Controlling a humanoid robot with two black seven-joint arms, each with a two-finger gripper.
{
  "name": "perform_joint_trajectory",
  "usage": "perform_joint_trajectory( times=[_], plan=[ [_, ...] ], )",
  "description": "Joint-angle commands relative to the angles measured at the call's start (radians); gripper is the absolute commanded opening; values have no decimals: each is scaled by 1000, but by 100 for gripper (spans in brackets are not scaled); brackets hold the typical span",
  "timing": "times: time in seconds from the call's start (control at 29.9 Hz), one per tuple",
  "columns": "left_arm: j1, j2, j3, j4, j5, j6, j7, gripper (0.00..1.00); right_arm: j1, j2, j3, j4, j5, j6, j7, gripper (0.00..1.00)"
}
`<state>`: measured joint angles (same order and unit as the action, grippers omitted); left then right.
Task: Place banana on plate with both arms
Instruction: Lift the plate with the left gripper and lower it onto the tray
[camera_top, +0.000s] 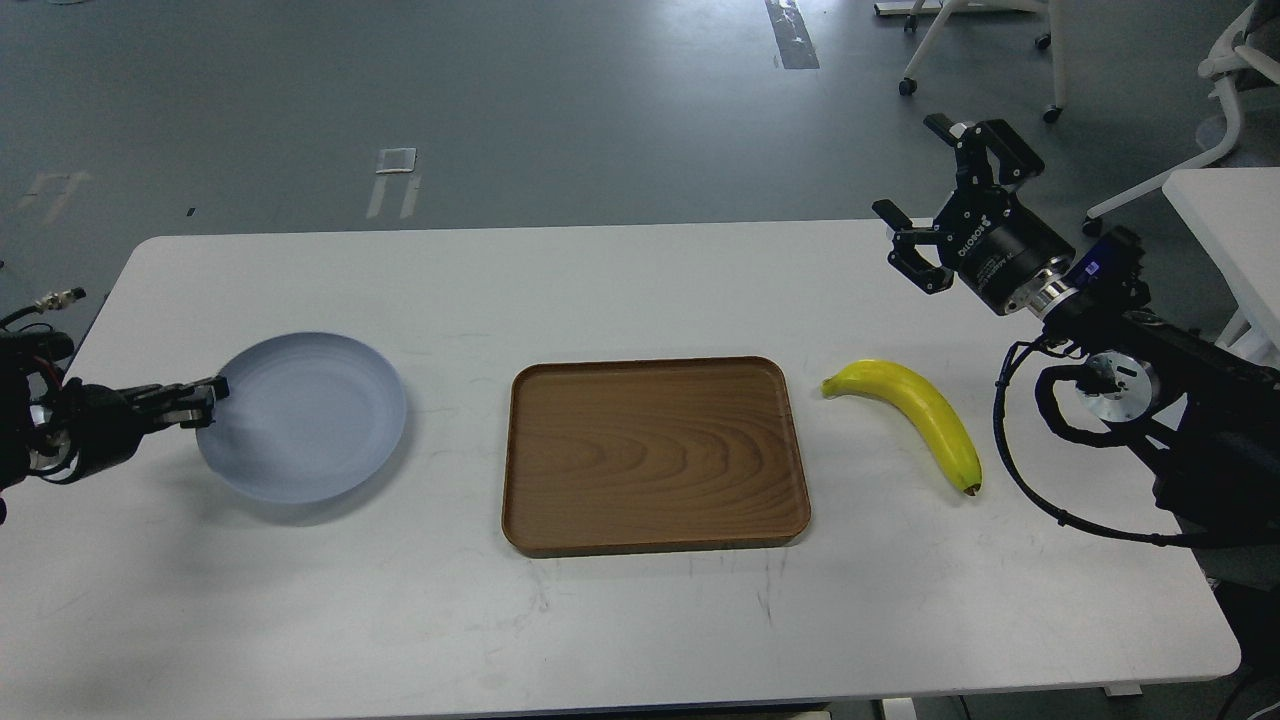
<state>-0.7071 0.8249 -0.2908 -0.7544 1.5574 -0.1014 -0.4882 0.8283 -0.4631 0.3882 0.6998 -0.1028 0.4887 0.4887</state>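
The pale blue-grey plate (310, 415) is at the left of the white table, held a little above it with a shadow beneath. My left gripper (207, 398) is shut on the plate's left rim. The yellow banana (915, 412) lies on the table to the right of the tray, its dark tip toward me. My right gripper (912, 167) is open and empty, raised above the table's far right edge, beyond the banana and apart from it.
A brown wooden tray (655, 455) lies empty at the table's middle, between plate and banana. My right arm's looped black cable (1010, 460) hangs just right of the banana. White chairs and a second white table (1225, 215) stand at the far right.
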Motion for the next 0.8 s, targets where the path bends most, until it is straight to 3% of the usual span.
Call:
perform_joint_trajectory(
  times=[0.0, 0.2, 0.37, 0.57, 0.77],
  plan=[
    [-89, 2, 5, -57, 7, -11, 0, 0, 0, 0, 0, 0, 0, 0, 0, 100],
    [-215, -27, 44, -140, 16, -90, 0, 0, 2, 3, 0, -3, -1, 0, 0, 100],
    [-313, -167, 177, -140, 38, -95, 0, 0, 25, 3, 5, -10, -2, 0, 0, 100],
    [-336, -326, 222, -94, 39, -100, 0, 0, 130, 6, -6, -34, -3, 0, 0, 100],
    [-344, -512, 294, 35, 38, -100, 0, 0, 189, 21, -18, -48, -3, 0, 0, 100]
  ],
)
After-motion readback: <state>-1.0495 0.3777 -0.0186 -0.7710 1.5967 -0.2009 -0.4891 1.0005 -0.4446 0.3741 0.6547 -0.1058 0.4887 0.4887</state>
